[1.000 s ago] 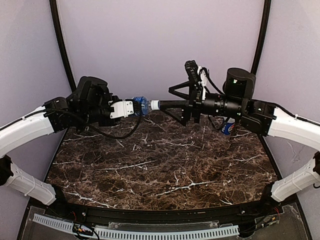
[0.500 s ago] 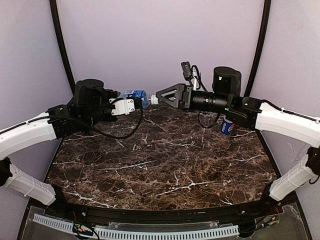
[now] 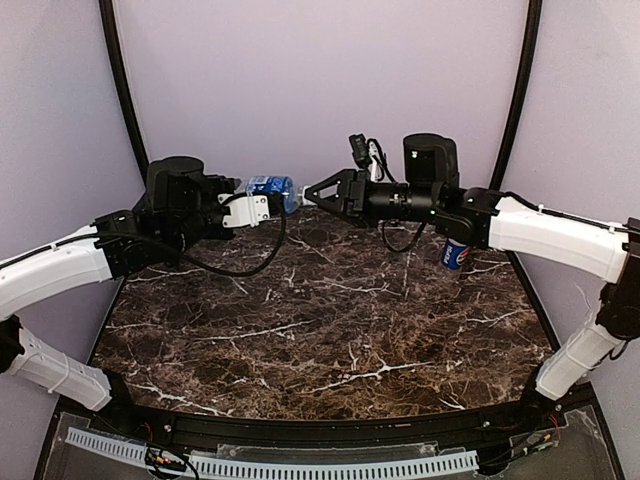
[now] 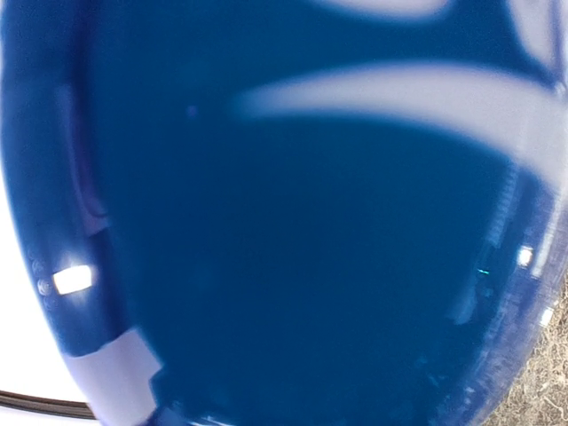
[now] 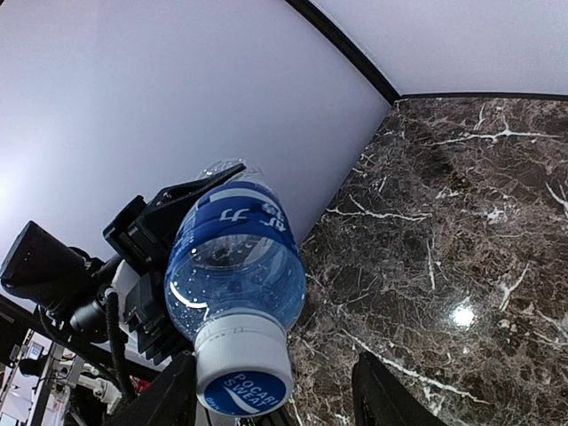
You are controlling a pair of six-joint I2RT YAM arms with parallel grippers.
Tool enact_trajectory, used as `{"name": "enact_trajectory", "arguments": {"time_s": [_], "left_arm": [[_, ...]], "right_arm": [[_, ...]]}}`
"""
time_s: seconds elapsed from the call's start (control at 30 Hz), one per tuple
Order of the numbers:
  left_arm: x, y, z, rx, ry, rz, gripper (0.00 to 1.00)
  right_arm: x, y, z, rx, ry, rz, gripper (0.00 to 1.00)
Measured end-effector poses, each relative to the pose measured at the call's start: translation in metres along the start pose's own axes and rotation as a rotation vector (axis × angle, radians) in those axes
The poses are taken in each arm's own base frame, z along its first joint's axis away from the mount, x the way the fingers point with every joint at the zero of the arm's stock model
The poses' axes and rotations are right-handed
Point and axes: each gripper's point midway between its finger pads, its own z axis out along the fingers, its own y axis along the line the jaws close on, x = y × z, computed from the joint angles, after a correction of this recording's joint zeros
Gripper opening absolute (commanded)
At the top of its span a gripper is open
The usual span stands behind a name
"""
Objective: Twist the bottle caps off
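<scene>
A robot test booth in a lab
Plain lilac walls [image 3: 320, 90] close round a marble-look table [image 3: 330, 330]; black poles [image 3: 122, 80] rise at 11 and 1 o'clock, and a white cable track [image 3: 300, 465] lines the 6 o'clock edge between two arms [image 3: 50, 265]

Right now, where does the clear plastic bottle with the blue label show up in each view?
Top external: the clear plastic blue-labelled bottle is upper centre-left, held sideways in mid-air.
Left wrist: the bottle fills the picture, blurred blue label only.
Right wrist: the bottle is lower left, white cap nearest the camera.
Shared landmark: the dark marble table.
</scene>
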Motion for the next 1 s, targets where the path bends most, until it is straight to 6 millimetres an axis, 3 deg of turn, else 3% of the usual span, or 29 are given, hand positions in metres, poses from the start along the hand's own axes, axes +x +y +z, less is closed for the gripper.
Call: {"name": "enact_trajectory", "arguments": {"time_s": [0.17,0.37,0.4,0.5,0.73,1.0], "left_arm": [[0.000,-0.002,0.000,0.004,0.000,0.010,0.11],[-0.001,-0.003,0.000,0.004,-0.002,0.011,0.11],[-0.001,-0.003,0.000,0.004,-0.002,0.011,0.11],[-0.001,-0.003,0.000,0.003,-0.004,0.007,0.11],[-0.002,-0.001,-0.003,0.003,-0.018,-0.002,0.05],[0.000,-0.030,-0.027,0.245,-0.057,0.008,0.04]], "right_arm": [[0.006,0.003,0.005,-0.033,0.037,0.021,0.35],[0.005,0.008,0.005,-0.057,0.039,0.016,0.30],[0.005,0.008,0.005,-0.058,0.039,0.016,0.26],[0.004,0.011,0.005,-0.070,0.037,0.009,0.00],[0.004,0.017,0.004,-0.101,0.037,-0.149,0.00],[0.046,0.024,0.005,-0.082,0.130,-0.716,0.00]]}}
